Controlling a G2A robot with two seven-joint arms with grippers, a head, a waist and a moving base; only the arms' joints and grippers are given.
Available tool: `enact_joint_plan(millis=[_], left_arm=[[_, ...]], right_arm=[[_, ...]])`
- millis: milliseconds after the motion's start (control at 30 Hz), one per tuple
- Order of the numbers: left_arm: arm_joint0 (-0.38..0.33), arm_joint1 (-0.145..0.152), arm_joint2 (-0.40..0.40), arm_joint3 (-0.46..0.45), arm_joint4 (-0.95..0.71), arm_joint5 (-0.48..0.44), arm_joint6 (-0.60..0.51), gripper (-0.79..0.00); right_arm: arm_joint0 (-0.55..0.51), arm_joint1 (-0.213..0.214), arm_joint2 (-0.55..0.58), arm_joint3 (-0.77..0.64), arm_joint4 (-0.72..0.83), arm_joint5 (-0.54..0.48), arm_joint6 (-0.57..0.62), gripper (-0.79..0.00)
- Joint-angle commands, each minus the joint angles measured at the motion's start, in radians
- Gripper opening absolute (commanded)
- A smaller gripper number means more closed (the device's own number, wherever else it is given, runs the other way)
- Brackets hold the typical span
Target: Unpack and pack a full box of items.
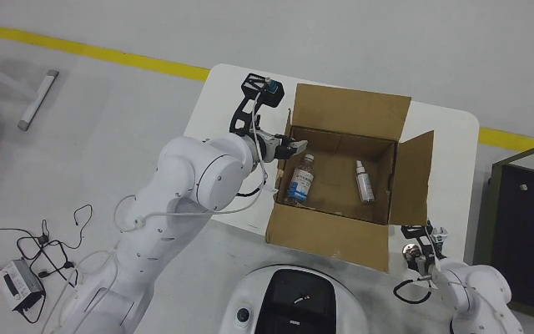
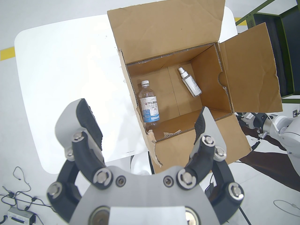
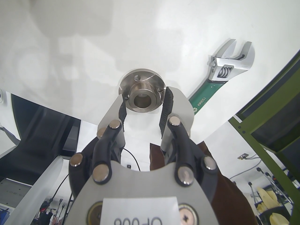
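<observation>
Overhead, left end effector (image 2: 143, 108) gapes above box (image 2: 204, 76) — right end effector (image 3: 145, 97) grips flange (image 3: 140, 78).

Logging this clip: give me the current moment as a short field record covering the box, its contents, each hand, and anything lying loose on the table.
box: cardboard box, flaps open, on the white table
inside: clear bottle and spray bottle, both lying flat on the box floor, apart
left hand: left hand open, empty, over the box wall nearest the clear bottle
right hand: right hand closed on a metal flange, outside the box
beside flange: adjustable wrench, green handle, lying on the table
</observation>
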Motion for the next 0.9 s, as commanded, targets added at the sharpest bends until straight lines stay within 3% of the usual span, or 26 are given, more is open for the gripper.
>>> enact_joint_plan(millis=[0, 100, 233, 600, 867], left_arm=[[0.000, 0.000, 0.000, 0.000, 0.000, 0.000, 0.000, 0.000], [0.000, 0.000, 0.000, 0.000, 0.000, 0.000, 0.000, 0.000], [0.000, 0.000, 0.000, 0.000, 0.000, 0.000, 0.000, 0.000], [0.000, 0.000, 0.000, 0.000, 0.000, 0.000, 0.000, 0.000], [0.000, 0.000, 0.000, 0.000, 0.000, 0.000, 0.000, 0.000]], right_arm=[[0.000, 0.001, -0.001, 0.001, 0.000, 0.001, -0.001, -0.480], [0.000, 0.002, -0.002, 0.003, 0.000, 0.002, -0.005, -0.554], [0.000, 0.003, -0.002, 0.002, 0.001, 0.003, -0.007, -0.785], [-0.082, 0.010, 0.072, -0.134, 0.056, -0.003, -0.015, -0.785], [-0.214, 0.015, 0.290, -0.383, 0.280, -0.027, -0.046, -0.785]])
